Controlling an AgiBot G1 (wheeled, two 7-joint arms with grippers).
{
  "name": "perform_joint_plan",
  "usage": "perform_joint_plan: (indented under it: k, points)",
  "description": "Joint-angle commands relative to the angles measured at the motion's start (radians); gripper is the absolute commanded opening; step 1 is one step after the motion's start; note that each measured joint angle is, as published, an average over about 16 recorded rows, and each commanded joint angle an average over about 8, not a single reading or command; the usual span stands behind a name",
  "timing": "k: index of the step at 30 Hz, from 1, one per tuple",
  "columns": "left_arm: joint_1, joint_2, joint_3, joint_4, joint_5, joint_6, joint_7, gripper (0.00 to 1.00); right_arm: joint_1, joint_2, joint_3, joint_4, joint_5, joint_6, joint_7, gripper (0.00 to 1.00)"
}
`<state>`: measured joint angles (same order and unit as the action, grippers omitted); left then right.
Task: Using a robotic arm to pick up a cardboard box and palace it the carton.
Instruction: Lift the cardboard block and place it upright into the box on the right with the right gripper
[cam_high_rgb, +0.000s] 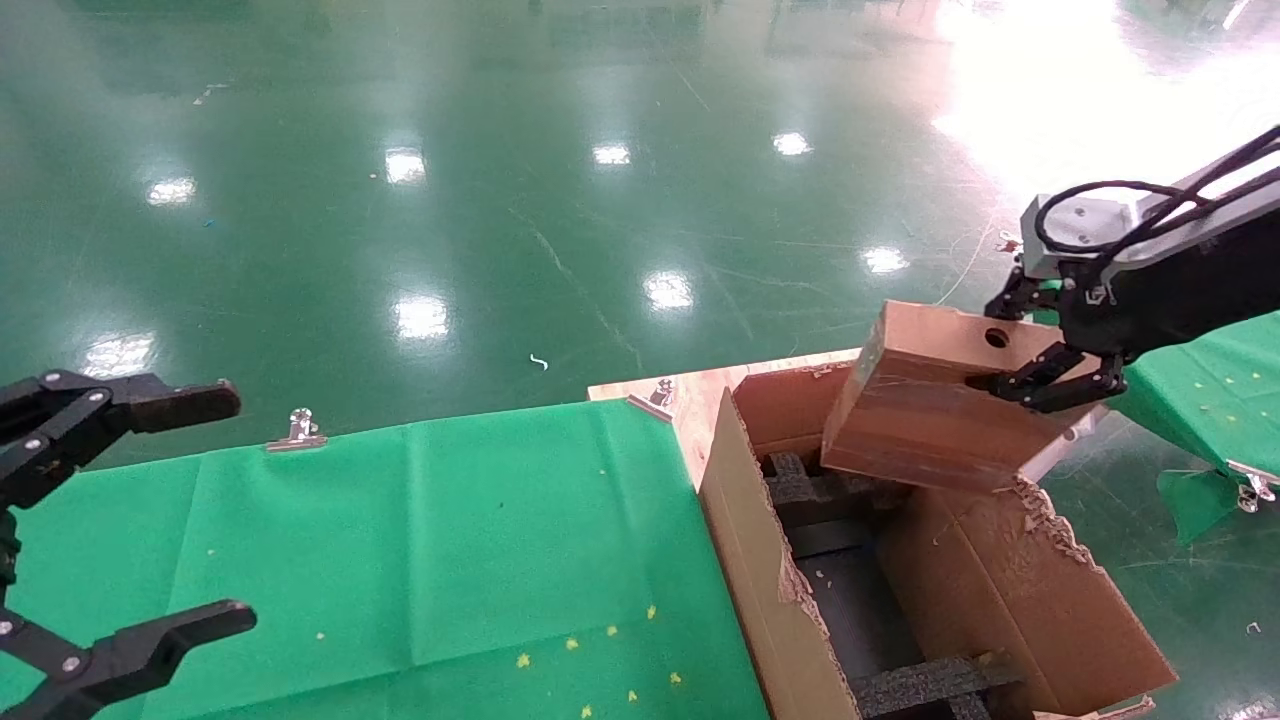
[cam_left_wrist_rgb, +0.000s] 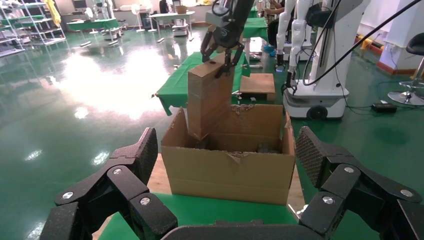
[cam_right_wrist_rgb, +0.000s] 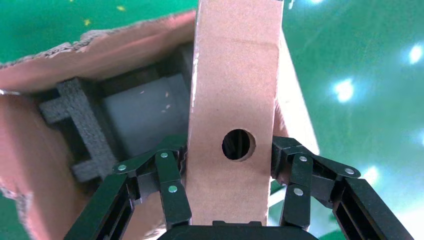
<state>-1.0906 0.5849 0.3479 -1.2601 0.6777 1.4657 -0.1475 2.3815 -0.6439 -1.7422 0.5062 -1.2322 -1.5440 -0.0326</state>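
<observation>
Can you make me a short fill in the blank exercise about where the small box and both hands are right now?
1. The right hand is clamped on the narrow face of the cardboard box that has a round ____ in it.
2. The box hangs tilted above the open ____, whose black foam inserts show below.
3. The left hand hovers over the ____ cloth with its fingers spread and nothing between them.

Missing words: hole; carton; green
</observation>
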Motion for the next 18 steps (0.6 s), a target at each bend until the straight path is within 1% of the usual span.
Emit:
perform_joint_plan:
  k: [1,4,9,15,18]
  points:
    - [0.000,0.000,0.000,0.000,0.000,0.000,0.000,1.00,-0.004,-0.004,-0.011,-0.001,-0.009,0.011,0.055,0.00]
    - [0.000,0.000,0.000,0.000,0.000,0.000,0.000,1.00,-0.009,0.002,-0.025,0.022,-0.022,0.031,0.204,0.00]
    - [0.000,0.000,0.000,0.000,0.000,0.000,0.000,1.00,-0.019,0.020,-0.047,0.087,-0.042,0.073,0.493,0.00]
    - [0.000,0.000,0.000,0.000,0.000,0.000,0.000,1.00,-0.027,0.062,-0.080,0.214,-0.089,0.140,0.823,0.00]
    - [0.000,0.000,0.000,0.000,0.000,0.000,0.000,1.00,-0.027,0.087,-0.092,0.277,-0.109,0.167,0.952,0.00]
